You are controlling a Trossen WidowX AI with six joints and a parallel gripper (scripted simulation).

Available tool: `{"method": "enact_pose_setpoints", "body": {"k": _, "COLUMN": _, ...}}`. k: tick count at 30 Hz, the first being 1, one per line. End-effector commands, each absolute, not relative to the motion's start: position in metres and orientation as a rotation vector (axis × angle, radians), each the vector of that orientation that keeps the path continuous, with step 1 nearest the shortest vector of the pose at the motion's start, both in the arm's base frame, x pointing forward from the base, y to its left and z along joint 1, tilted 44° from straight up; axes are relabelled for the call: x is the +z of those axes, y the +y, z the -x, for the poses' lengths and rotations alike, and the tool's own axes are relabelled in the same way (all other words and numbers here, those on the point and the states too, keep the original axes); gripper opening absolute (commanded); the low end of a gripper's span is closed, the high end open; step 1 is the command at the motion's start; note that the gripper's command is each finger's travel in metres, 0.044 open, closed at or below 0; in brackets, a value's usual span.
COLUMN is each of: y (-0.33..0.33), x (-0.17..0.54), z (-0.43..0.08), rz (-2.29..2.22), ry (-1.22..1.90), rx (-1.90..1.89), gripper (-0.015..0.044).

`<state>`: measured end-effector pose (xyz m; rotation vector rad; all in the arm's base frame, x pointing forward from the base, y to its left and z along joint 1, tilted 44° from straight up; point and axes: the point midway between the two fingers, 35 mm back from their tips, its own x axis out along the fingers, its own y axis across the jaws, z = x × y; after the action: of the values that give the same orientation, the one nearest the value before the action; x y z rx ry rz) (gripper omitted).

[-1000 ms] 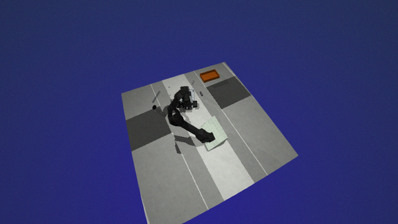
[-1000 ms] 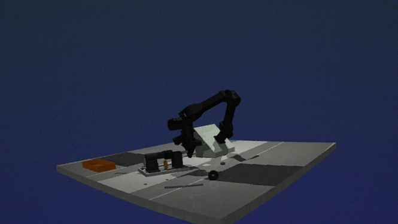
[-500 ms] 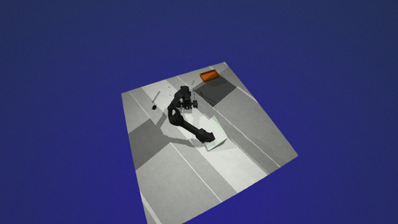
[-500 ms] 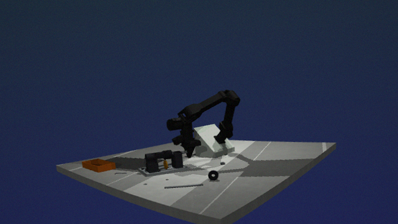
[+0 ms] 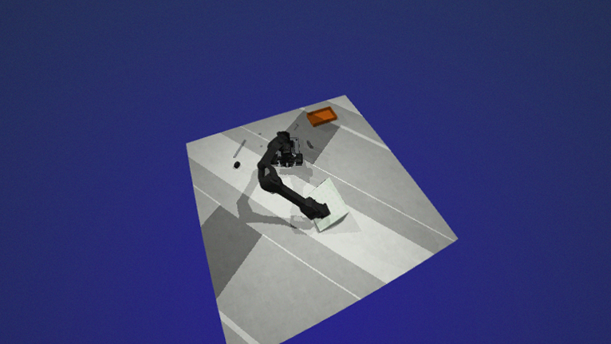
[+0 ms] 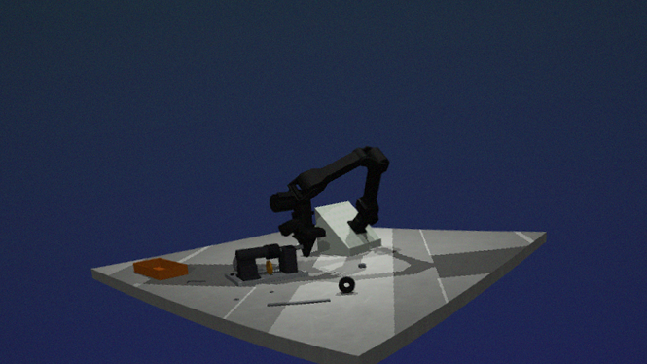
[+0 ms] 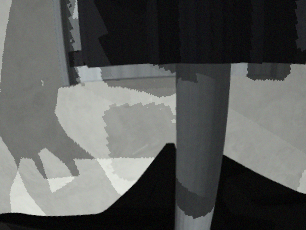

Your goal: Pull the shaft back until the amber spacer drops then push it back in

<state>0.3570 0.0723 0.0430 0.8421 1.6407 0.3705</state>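
- fingers (image 6: 307, 253) clamped on shaft (image 6: 297, 247) (image 7: 202, 130)
- amber spacer (image 6: 269, 267) upright between dark blocks (bit small)
- orange tray (image 5: 321, 116) (image 6: 160, 268) on table (image 5: 338, 265) (image 6: 330, 327)

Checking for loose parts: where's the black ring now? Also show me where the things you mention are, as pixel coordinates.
In the exterior view, the black ring (image 5: 236, 164) (image 6: 339, 284) stands on the table, right of the housing assembly (image 6: 247, 270), just beyond the right end of the thin grey rod (image 5: 239, 149) (image 6: 298, 302).

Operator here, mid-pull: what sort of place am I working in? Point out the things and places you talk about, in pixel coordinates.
Probably a robotics assembly test bench: a lone black arm (image 5: 281, 189) (image 6: 342, 169), a housing fixture on a base plate (image 6: 240, 283), and an orange tray (image 5: 314, 123) (image 6: 160, 274).
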Motion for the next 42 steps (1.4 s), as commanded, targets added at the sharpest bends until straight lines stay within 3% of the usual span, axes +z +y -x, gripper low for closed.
{"method": "enact_pose_setpoints", "body": {"k": 1, "y": 0.0708, "x": 0.0426, "z": -0.3604, "rz": -0.838, "ry": 1.636, "rx": 0.370, "gripper": 0.0000}}
{"method": "enact_pose_setpoints", "body": {"k": 42, "y": 0.0705, "x": 0.0426, "z": -0.3609, "rz": -0.838, "ry": 1.636, "rx": 0.370, "gripper": 0.0000}}
